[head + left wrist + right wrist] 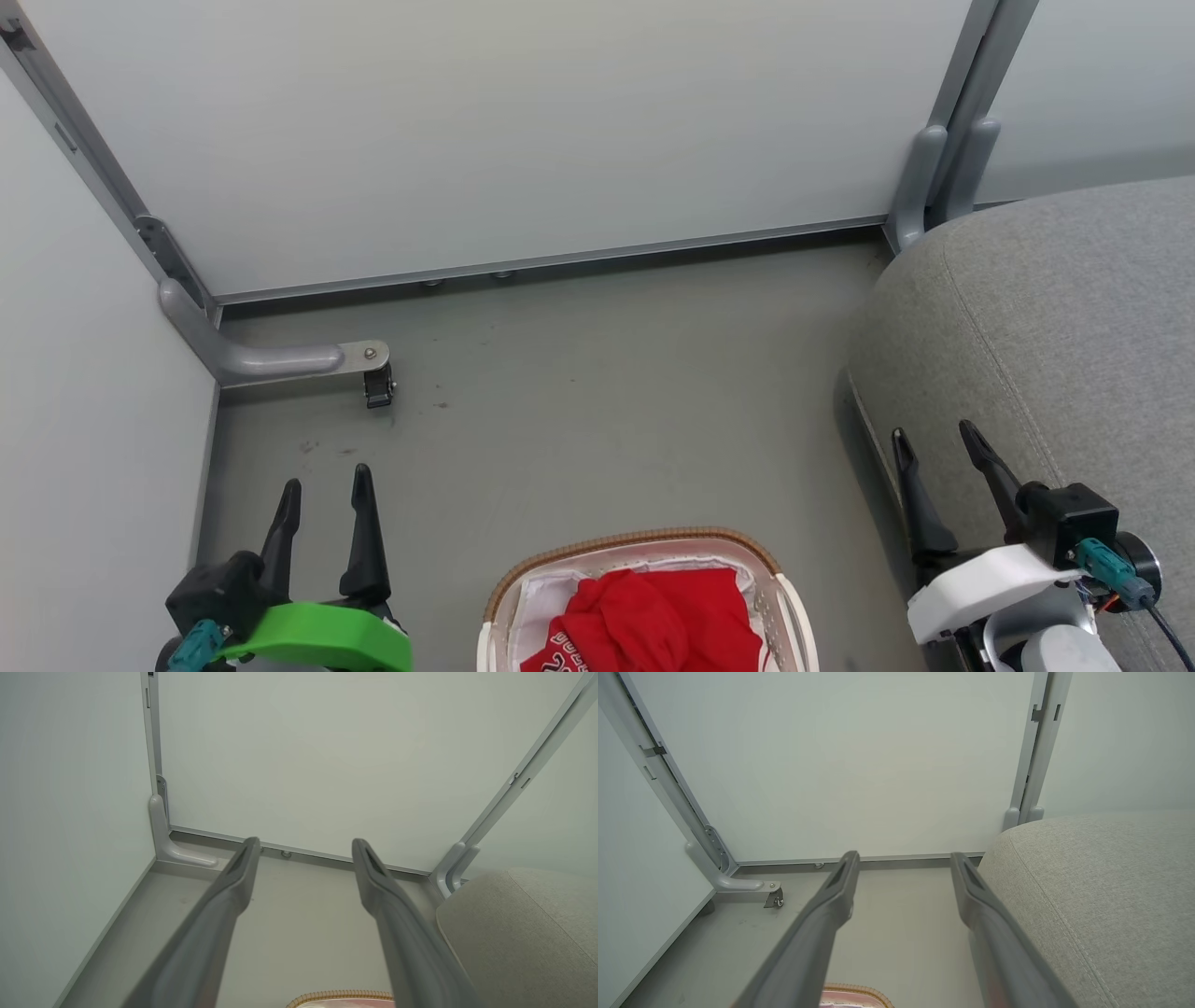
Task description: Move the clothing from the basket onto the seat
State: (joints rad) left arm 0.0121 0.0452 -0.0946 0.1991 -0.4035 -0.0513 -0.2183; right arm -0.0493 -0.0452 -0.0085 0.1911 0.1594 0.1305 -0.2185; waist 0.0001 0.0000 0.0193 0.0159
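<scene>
1. Progress, judged from how things lie: nothing has been moved. The clothing (653, 616) sits heaped inside the basket (635, 539), between the two claws and just behind their fingertips. The part of the seat (1074, 317) that shows carries no garment.
2. The left claw (327, 477) has its fingers spread apart and holds nothing. It hangs over the floor (607, 392), with the basket just to its right.
3. The right claw (932, 430) is also spread and empty. It sits at the seat's side edge, with the cushion ahead of it and to its right and the basket to its left.
4. All of the task is left: reach down into the basket, grip the red fabric, lift it over the rim, carry it right and let go on the cushion (how many garments are in the heap I cannot tell).
5. Edges to mind: the basket's tan rim, the seat's rounded corner ahead of the right claw, the wall panel (93, 392) close on the left claw's left, and the bracket foot (280, 359) ahead of it.
6. Open room: the floor ahead of the basket is bare up to the back panel (513, 121). The way from basket to seat looks short, but it must rise over the cushion's side.
</scene>
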